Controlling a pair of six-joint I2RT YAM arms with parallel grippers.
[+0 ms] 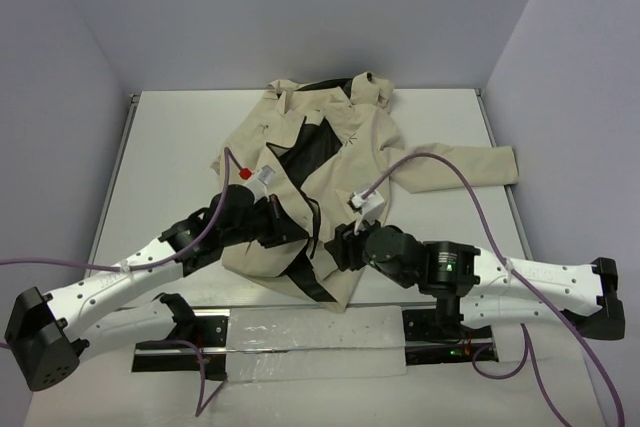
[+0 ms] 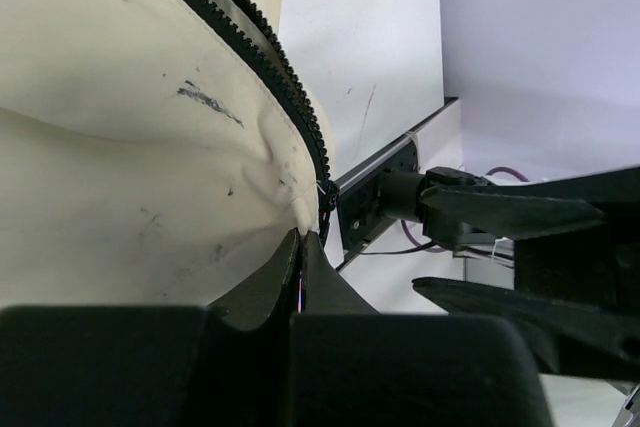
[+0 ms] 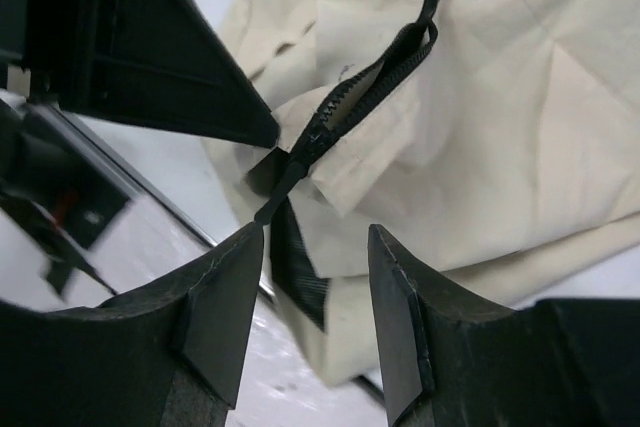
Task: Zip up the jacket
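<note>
**Overhead view.** The jacket [image 1: 360, 147] lies spread on the white tabletop [image 1: 170, 147], with its collar [image 1: 335, 87] at the far side and its hem toward my bases. One sleeve [image 1: 470, 167] is stretched out to my right. The front lies open down the middle, exposing the black lining [image 1: 312, 152]. My left fingers [image 1: 288, 231] and my right fingers [image 1: 342, 244] both sit over the lower front, near each other and close to the hem, one on each side of the dark opening edge.

**Left wrist view.** My left fingers [image 2: 300, 262] are pressed together, pinching the cream fabric right at the lower end of the zipper [image 2: 285, 87]. Its black teeth run up and away along the panel edge. The cloth bulges and creases above the pinch. My right fingers appear at the right of this view, spread and beside the cloth.

**Right wrist view.** My right fingers stand apart with nothing clamped between them: one finger [image 3: 225, 317] on the left of the view, the other [image 3: 400, 322] on the right. Beyond them lies the bottom stretch of the zipper [image 3: 350, 97], ending in a thin dark tail [image 3: 275, 197] that reaches the tip of the left-hand finger. I cannot tell whether it touches. The pointed tip of my left fingers [image 3: 240, 117] meets the zipper's lower end from the upper left.
</note>
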